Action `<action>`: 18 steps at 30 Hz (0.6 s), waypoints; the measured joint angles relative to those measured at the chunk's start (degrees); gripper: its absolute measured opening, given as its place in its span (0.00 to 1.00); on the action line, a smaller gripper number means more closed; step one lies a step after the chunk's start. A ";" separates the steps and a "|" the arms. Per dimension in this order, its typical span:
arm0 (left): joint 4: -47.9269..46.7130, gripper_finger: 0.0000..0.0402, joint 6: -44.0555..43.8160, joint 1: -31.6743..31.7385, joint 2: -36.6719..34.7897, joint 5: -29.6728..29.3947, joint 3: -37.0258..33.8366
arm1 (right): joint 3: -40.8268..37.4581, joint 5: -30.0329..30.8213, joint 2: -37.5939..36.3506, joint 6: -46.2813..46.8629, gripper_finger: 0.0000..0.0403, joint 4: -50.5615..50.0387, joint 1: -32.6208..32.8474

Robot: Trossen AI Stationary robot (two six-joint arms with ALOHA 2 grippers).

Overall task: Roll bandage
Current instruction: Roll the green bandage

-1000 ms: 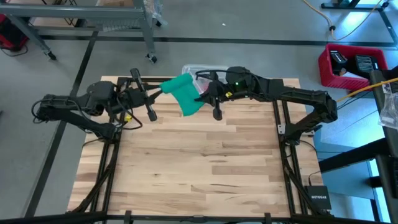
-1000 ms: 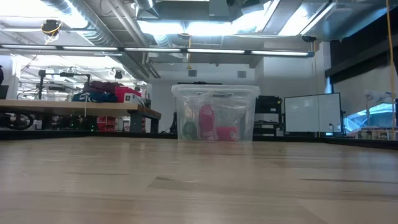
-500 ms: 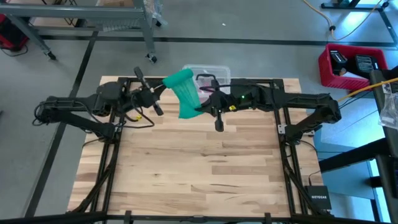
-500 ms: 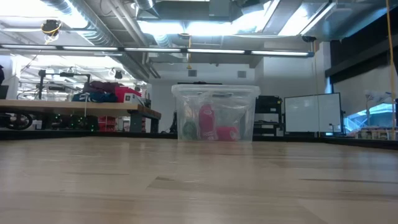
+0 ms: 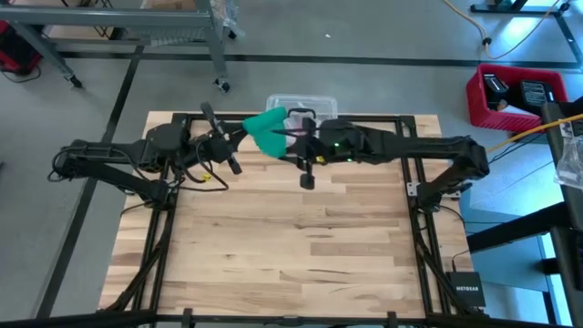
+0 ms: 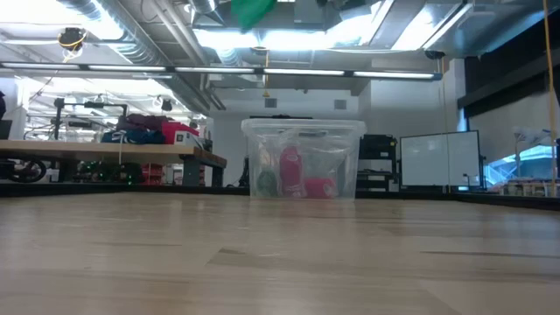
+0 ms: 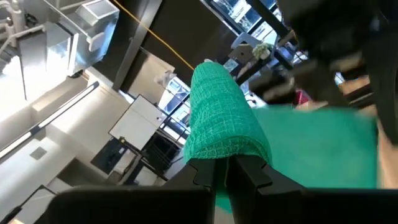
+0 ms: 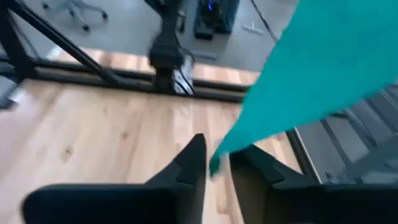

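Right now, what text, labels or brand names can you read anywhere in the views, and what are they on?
"NETGEAR": on the small black box on the floor beside the table's near right corner, high view.
Nothing else is readable; the clear tub shows no legible label.

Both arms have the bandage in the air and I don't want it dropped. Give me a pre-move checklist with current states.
1. Left gripper pinching the bandage: ok, fabric draped over shut fingers.
2. Right gripper holding the other end: ok.
3. Bandage clear of the table: ok, held high.
4. Bandage rolled: not ok, mostly a flat strip.
5. Clear of the plastic tub: cannot tell.
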 joint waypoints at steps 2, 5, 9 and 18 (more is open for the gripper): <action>-0.07 0.03 -0.07 -0.33 0.00 0.02 0.01 | 0.00 0.27 1.53 -0.42 0.22 0.20 -0.78; -0.22 0.03 -0.14 -0.50 0.00 0.07 0.00 | 0.00 0.29 2.75 -0.56 0.28 0.51 -1.99; -0.56 0.03 -0.40 -0.48 0.00 0.09 0.00 | 0.00 0.29 2.10 -0.58 0.33 -0.90 -3.33; -1.50 0.03 -1.98 -0.49 0.00 0.17 0.00 | 0.00 7.76 -3.37 -2.09 0.47 -8.89 -3.69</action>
